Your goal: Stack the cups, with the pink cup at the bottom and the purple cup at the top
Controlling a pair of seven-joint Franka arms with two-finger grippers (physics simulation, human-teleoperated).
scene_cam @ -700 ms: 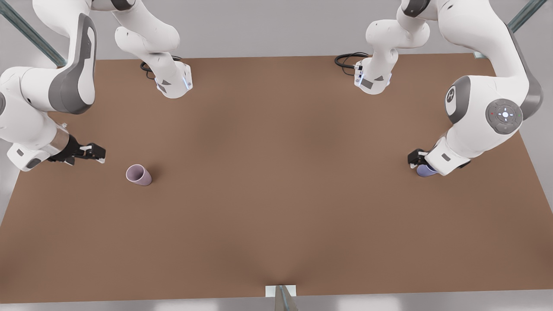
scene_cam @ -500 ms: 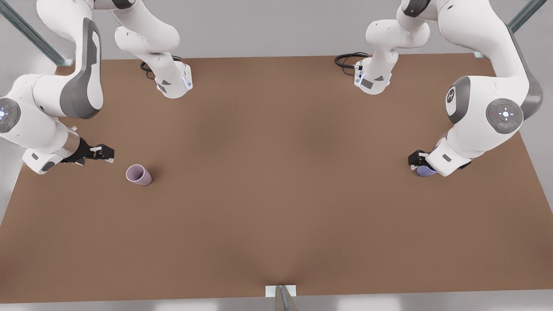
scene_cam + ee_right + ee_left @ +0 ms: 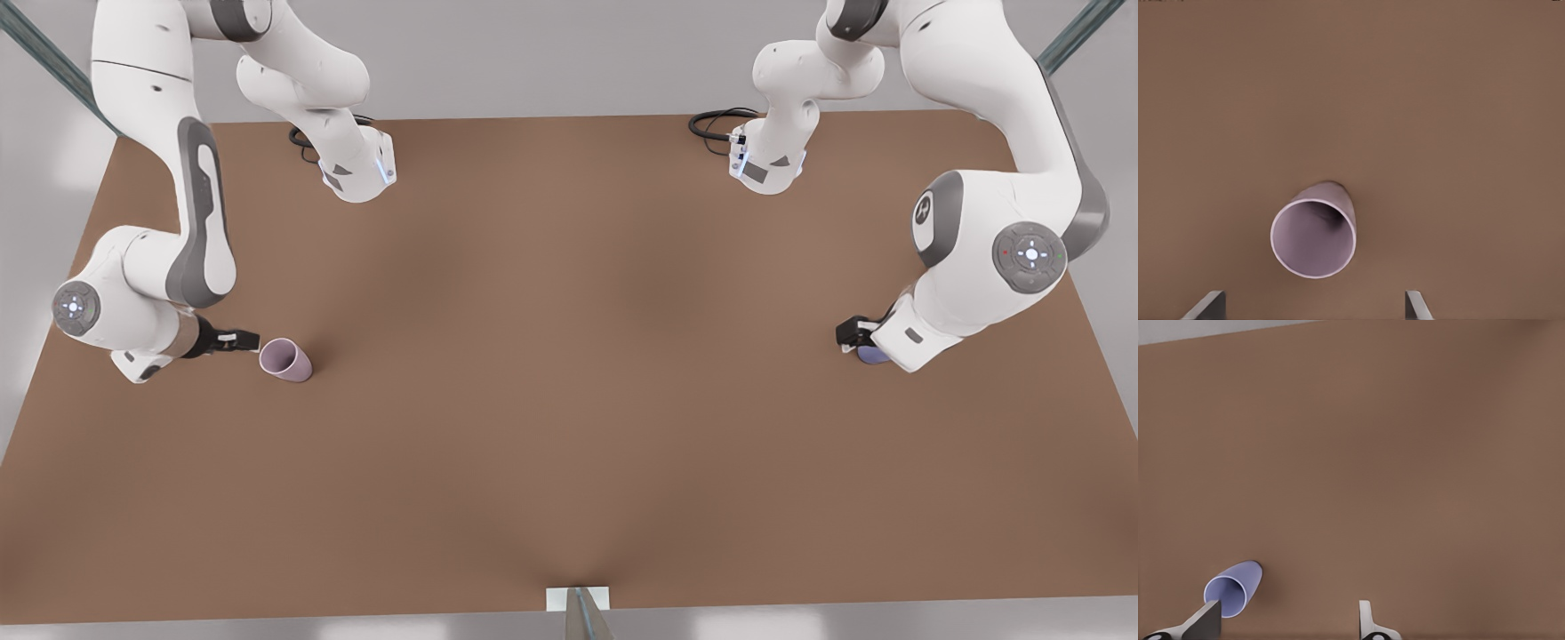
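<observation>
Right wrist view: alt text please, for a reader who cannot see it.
The pink cup stands upright on the brown table, seen from above with its mouth open to the camera. The right gripper is open above it, its two fingertips apart on either side, not touching.

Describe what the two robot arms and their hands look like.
Both arms are glossy white with rounded segments and grey joint panels. A round grey disc with small lights sits near each wrist. The left hand and right hand are black with pale fingertips. Black cables coil at the white bases on the brown table.
</observation>
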